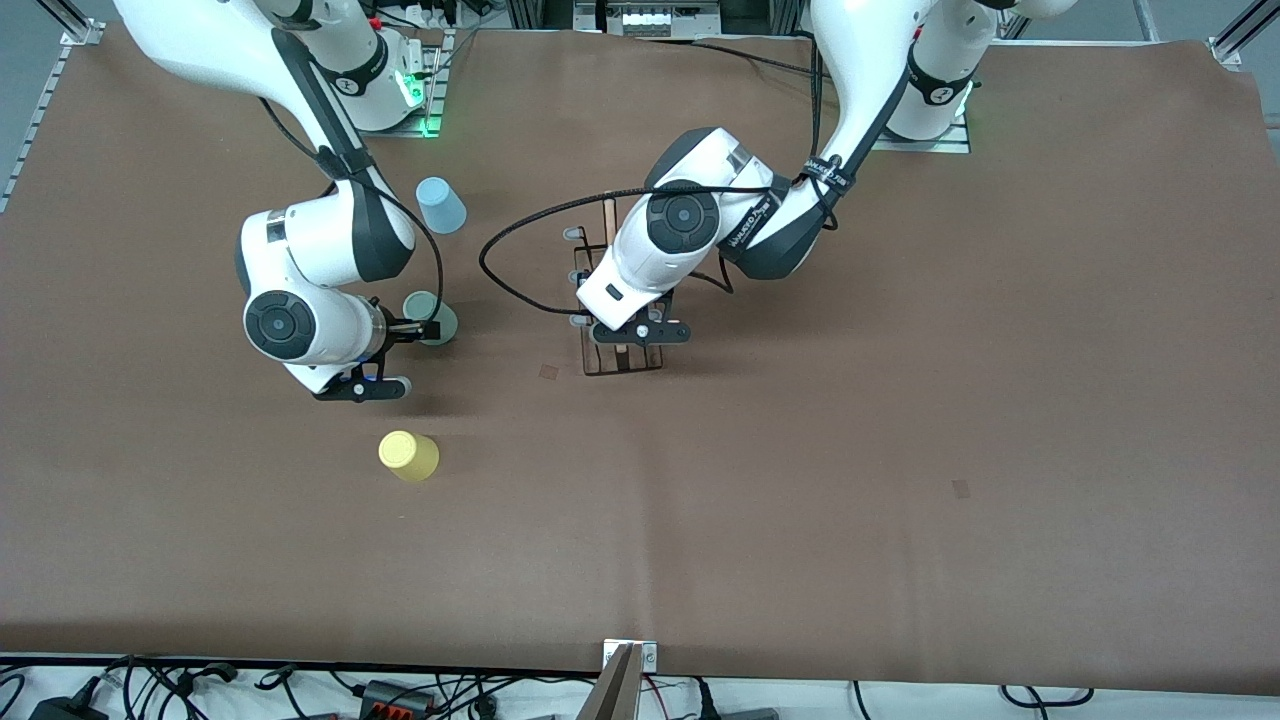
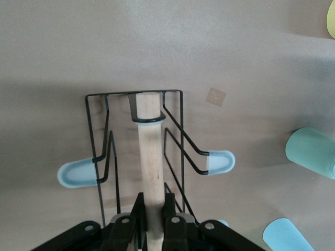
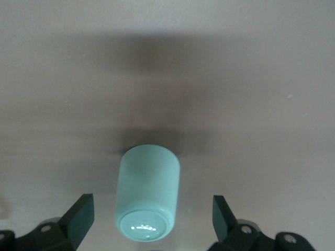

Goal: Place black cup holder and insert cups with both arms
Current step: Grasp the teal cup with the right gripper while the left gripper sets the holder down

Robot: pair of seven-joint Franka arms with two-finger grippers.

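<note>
The rack [image 1: 620, 330] stood on the brown table [image 1: 900, 400] near its middle, largely hidden in the front view by the left arm's wrist; only the end of the wooden handle [image 1: 609, 215], some pale peg caps and the wire base nearest the camera showed. The left gripper [image 2: 154, 219] was closed on the handle [image 2: 151, 162], a finger [image 2: 137, 212] pressed to each side of the rod. In the left wrist view two pale blue peg caps [image 2: 77, 173] were plain; the wire frame and handle showed too, with only the near part of the rack hidden behind the gripper.

The right gripper [image 3: 152, 214] was still above the grey-green cup [image 3: 148, 193], jaws wide open with one finger [image 3: 81, 212] on each side and clear of the cup's wall. In the front view this cup [image 1: 432, 317] was partly covered by the gripper. It stood upside down on the table, toward the right arm's end from the rack.

The blue cup [image 1: 441, 205] stood farther from the camera than the grey-green one, and the yellow cup [image 1: 408, 456] nearer. Both were untouched and well apart from the rack.
</note>
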